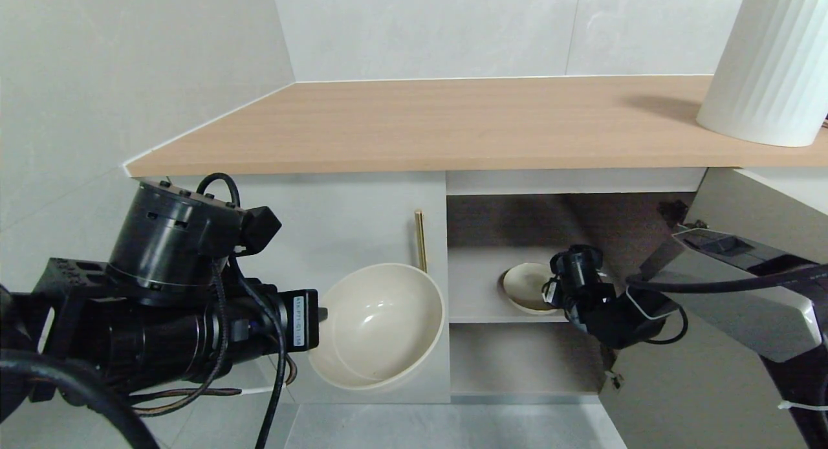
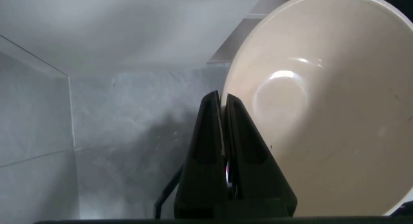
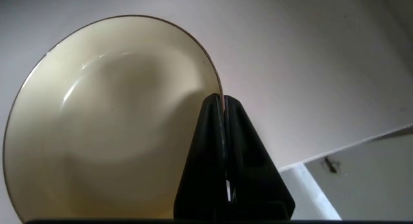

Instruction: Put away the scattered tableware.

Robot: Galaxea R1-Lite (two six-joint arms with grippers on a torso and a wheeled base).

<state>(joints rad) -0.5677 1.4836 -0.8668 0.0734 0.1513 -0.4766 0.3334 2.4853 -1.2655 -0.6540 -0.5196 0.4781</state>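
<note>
We had R gripper (image 1: 551,288) clamped on small bowl (image 1: 525,286) at cabinet shelf (image 1: 475,297), nearly stowed; L gripper (image 1: 322,315) gripped big bowl (image 1: 381,326), left of it, not yet shelved.

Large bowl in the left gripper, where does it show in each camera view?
Head view: large bowl, lower centre, in front of the cabinet door.
Left wrist view: large bowl just beyond the fingers.
Right wrist view: the dish here is the smaller dish.
Shared landmark: the left gripper pinching the bowl's rim.

Wooden countertop (image 1: 453,122) over a white cabinet (image 1: 362,209) (one door open), pale tiled walls (image 1: 129,61), grey floor (image 1: 453,426).
</note>
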